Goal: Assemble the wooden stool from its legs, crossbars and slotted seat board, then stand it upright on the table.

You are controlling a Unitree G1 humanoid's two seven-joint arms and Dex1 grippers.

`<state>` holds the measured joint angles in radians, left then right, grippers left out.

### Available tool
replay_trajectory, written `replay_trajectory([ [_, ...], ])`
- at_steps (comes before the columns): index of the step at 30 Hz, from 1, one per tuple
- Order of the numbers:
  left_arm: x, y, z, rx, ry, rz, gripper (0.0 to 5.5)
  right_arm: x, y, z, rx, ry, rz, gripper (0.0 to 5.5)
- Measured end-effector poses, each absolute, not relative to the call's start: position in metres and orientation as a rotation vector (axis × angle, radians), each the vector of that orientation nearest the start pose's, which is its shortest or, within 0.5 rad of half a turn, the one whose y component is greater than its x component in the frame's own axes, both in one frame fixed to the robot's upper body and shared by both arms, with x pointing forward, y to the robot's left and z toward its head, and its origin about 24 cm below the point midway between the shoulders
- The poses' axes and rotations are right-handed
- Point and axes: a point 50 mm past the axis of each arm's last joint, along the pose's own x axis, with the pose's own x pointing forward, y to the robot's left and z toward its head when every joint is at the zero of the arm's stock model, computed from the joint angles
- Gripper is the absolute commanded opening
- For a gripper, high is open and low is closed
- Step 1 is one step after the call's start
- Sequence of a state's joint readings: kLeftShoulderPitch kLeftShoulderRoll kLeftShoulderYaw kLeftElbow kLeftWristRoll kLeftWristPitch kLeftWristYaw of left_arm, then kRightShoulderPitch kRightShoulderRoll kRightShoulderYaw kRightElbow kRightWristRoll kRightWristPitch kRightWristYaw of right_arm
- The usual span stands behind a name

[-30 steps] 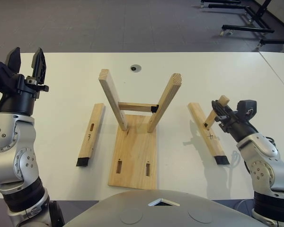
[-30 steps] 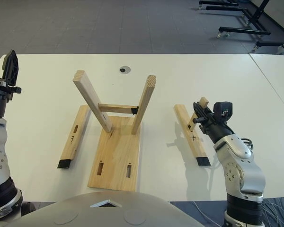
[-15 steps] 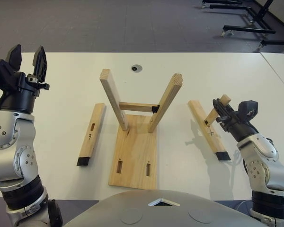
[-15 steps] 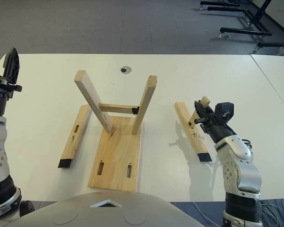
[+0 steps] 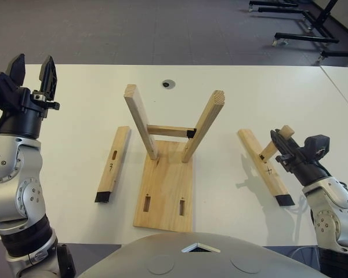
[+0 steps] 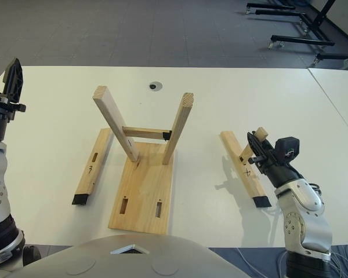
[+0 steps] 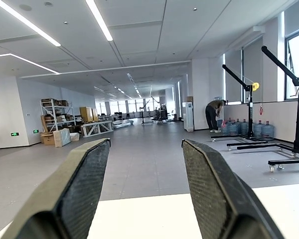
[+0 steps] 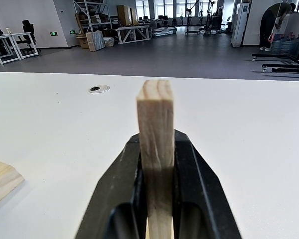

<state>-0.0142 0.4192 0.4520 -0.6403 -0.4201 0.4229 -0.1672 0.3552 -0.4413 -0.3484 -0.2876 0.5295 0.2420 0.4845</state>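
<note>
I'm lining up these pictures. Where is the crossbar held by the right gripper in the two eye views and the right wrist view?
Left eye view: crossbar far right, tilted, clamped in the right gripper above the loose leg.
Right eye view: crossbar right of the seat board.
Right wrist view: crossbar in the centre.
Shared landmark: the table's cable hole.

The left arm (image 5: pixel 14 174) and right arm (image 5: pixel 334 202) have rounded silver-grey joint housings. The left arm's housings carry round caps with small recessed screws. Between these housings and the grippers, the wrist sections are black. The left gripper (image 5: pixel 32 62) and right gripper (image 5: pixel 276 141) are black and two-fingered. The fingers (image 7: pixel 84 184) have finely woven dark inner faces.
</note>
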Motion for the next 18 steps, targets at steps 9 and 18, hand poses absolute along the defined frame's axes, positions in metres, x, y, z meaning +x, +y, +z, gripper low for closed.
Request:
replay_trajectory([
  [9, 0.217, 0.251, 0.198, 0.132, -0.342, -0.010, 2.63, 0.148, -0.270, 0.027, 0.121, 0.375, 0.154, 1.21],
  [18, 0.220, 0.251, 0.200, 0.139, -0.353, -0.022, 2.63, 0.141, -0.267, 0.025, 0.085, 0.390, 0.149, 2.72],
])
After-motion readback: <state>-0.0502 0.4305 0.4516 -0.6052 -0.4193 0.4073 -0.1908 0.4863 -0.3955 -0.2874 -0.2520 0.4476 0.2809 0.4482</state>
